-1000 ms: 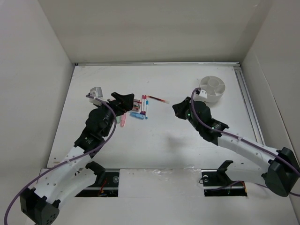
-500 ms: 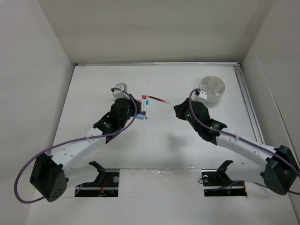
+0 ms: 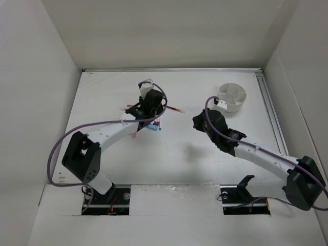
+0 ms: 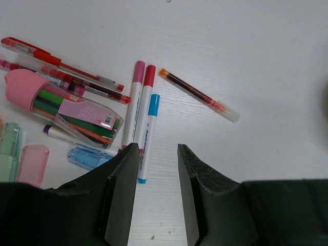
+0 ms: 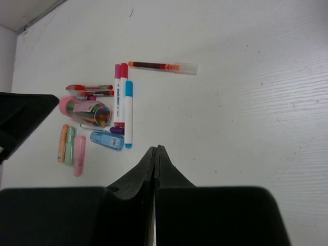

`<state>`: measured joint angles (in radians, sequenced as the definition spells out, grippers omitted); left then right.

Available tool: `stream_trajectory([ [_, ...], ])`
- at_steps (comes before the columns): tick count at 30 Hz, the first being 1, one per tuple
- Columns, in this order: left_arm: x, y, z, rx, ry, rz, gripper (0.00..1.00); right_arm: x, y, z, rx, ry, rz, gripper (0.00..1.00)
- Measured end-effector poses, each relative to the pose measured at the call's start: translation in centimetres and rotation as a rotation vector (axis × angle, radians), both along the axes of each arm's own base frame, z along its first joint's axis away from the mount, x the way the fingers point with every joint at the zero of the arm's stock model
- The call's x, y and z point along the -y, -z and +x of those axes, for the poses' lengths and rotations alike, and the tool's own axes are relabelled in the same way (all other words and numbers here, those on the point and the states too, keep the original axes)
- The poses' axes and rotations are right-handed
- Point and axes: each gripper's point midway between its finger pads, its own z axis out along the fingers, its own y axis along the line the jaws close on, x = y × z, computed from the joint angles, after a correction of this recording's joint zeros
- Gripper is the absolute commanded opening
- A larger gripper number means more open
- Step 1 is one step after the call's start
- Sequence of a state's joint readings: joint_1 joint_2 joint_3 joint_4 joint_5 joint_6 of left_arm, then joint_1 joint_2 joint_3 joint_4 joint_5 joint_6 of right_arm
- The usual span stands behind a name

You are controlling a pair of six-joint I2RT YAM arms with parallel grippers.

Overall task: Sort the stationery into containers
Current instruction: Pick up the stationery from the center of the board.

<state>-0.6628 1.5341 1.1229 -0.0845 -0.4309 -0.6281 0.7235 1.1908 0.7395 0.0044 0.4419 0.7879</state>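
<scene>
The stationery lies in a loose pile left of centre. In the left wrist view I see three white markers with pink, red and blue caps, a dark red pen, thin red pens, a pink-capped case of coloured pens, and short green, pink and blue pieces. My left gripper hovers over the pile's near edge, open a little, with nothing between its jaws. My right gripper is shut and empty, right of the pile. The round white divided container stands at the back right.
White walls enclose the table on three sides. A metal rail runs along the right edge. The dark red pen lies between the pile and my right gripper.
My left arm has swung right and forward, from beside the pile to over it, and its jaws have narrowed. The right arm has barely moved and stays shut.
</scene>
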Motion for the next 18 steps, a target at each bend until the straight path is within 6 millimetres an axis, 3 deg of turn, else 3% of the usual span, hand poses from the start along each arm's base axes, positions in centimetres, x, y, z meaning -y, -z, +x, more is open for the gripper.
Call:
stream_trajectory([
  [5, 0.5, 3.3, 0.4, -0.07, -0.004, 0.049, 0.27, 0.3, 0.1, 0.5, -0.009, 0.015, -0.004, 0.01],
  [12, -1.3, 4.2, -1.5, -0.071, -0.028, 0.047, 0.29, -0.6, 2.8, 0.9, -0.087, -0.02, -0.039, 0.0],
  [16, -3.8, 4.7, -3.3, -0.069, -0.081, 0.01, 0.38, -2.1, 4.3, 0.9, -0.135, -0.078, -0.053, 0.0],
  [18, -5.4, 4.7, -3.5, -0.062, -0.128, -0.022, 0.51, -2.8, 4.8, 0.6, -0.153, -0.112, -0.053, 0.02],
])
